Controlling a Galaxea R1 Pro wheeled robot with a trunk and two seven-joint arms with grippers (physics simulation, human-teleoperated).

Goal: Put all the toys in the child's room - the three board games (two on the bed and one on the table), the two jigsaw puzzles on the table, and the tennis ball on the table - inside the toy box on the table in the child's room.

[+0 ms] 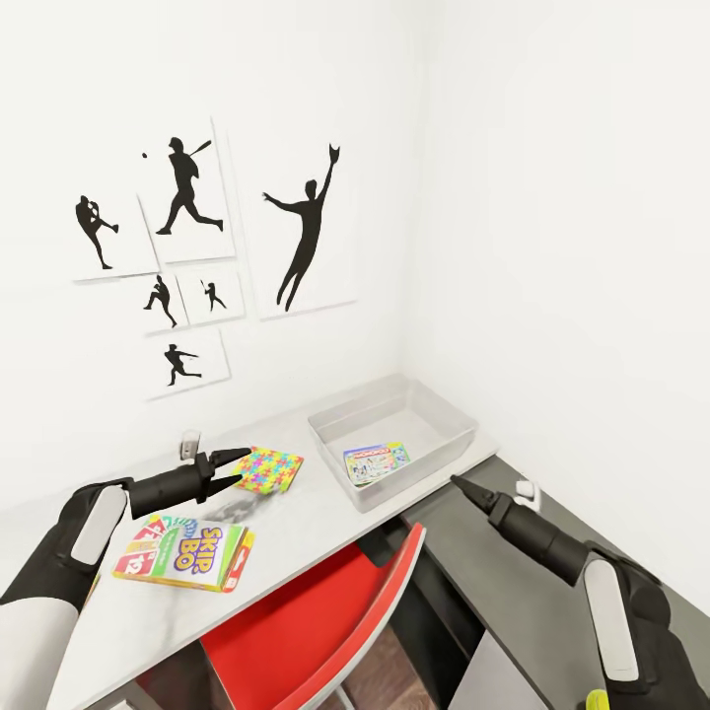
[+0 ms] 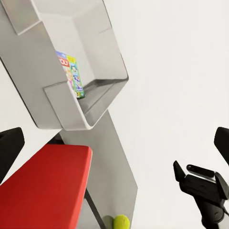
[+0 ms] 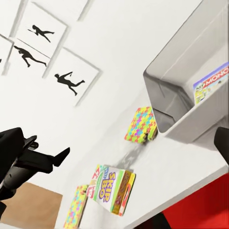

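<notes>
The toy box (image 1: 434, 409) stands at the table's (image 1: 306, 523) far right corner. The Monopoly board game (image 1: 377, 461) lies inside it and also appears in the wrist views (image 2: 71, 76) (image 3: 210, 83). A white Skip-Bo board game (image 1: 187, 552) (image 3: 114, 188) lies near the table's front. One jigsaw puzzle (image 1: 264, 467) (image 3: 140, 125) lies between it and the toy box, and another puzzle (image 3: 76, 210) lies beside the Skip-Bo. My left gripper (image 1: 242, 465) hovers open over the table by the first puzzle. My right gripper (image 1: 460, 483) is open above the dark cabinet. The tennis ball (image 2: 121, 222) rests on that cabinet.
A red chair (image 1: 325, 621) is pushed under the table's front edge, between my arms. The lower dark grey cabinet (image 1: 473, 562) adjoins the table on the right. White walls close the corner, with black athlete silhouette pictures (image 1: 187, 247) on the left one.
</notes>
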